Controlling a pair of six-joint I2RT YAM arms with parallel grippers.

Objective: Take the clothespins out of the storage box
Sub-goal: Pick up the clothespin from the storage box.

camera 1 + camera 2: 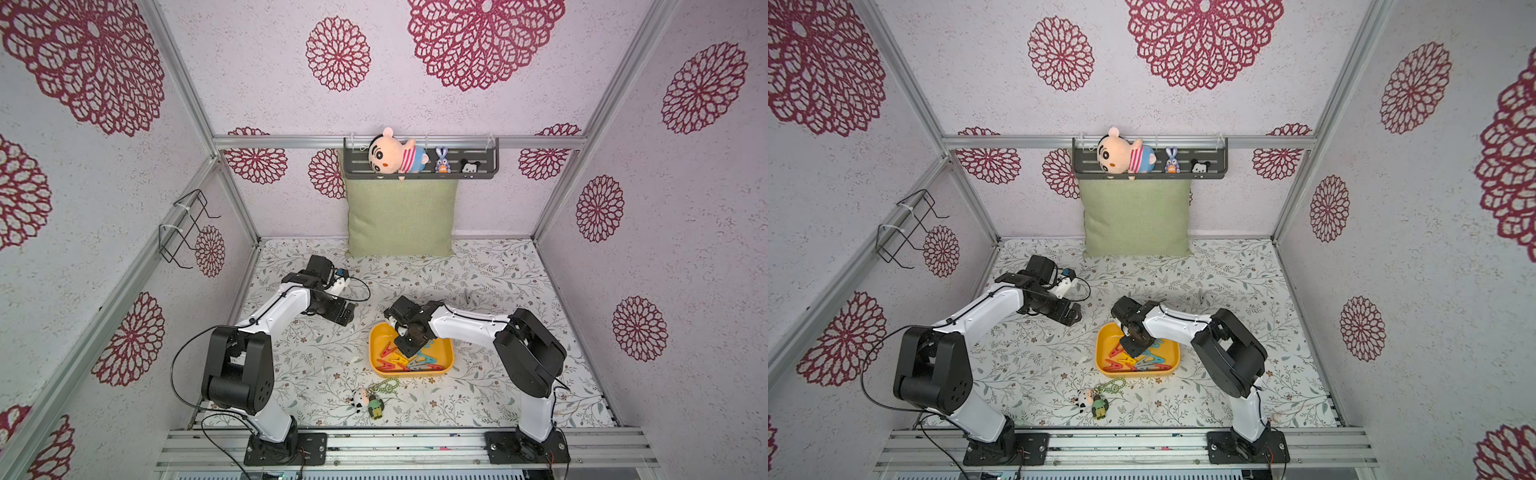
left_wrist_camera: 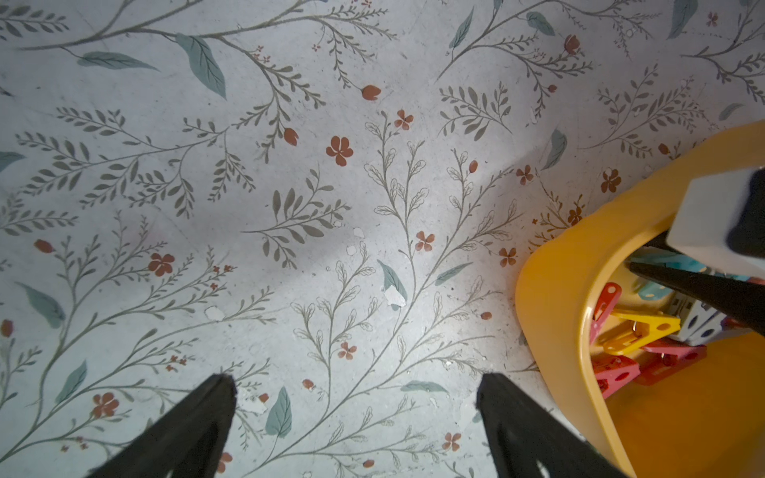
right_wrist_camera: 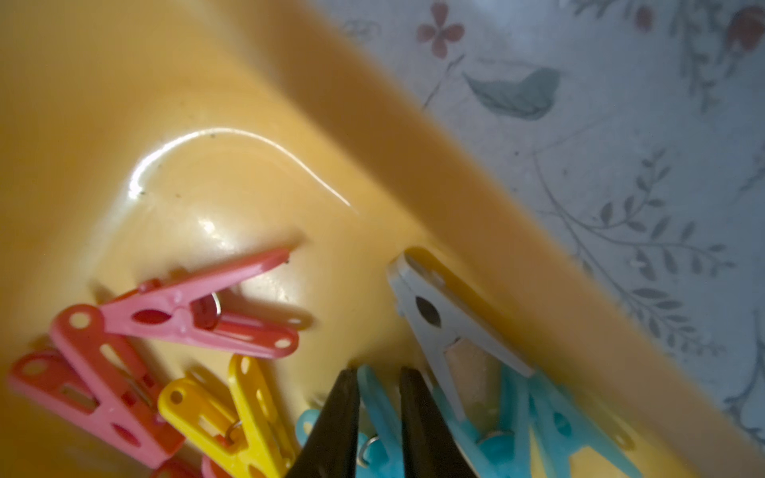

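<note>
Your right jaws stand nearly closed around one leg of a teal clothespin (image 3: pixel 385 418) and seem to be still closing on it, though the close view is blurred. That peg lies among the other clothespins (image 1: pixel 415 364) in the storage box (image 1: pixel 379 337), heaped toward its front wall. The box sits near the middle of the desk. Your left jaws are spread wide and hold nothing, above the desk just beside the box.
</note>
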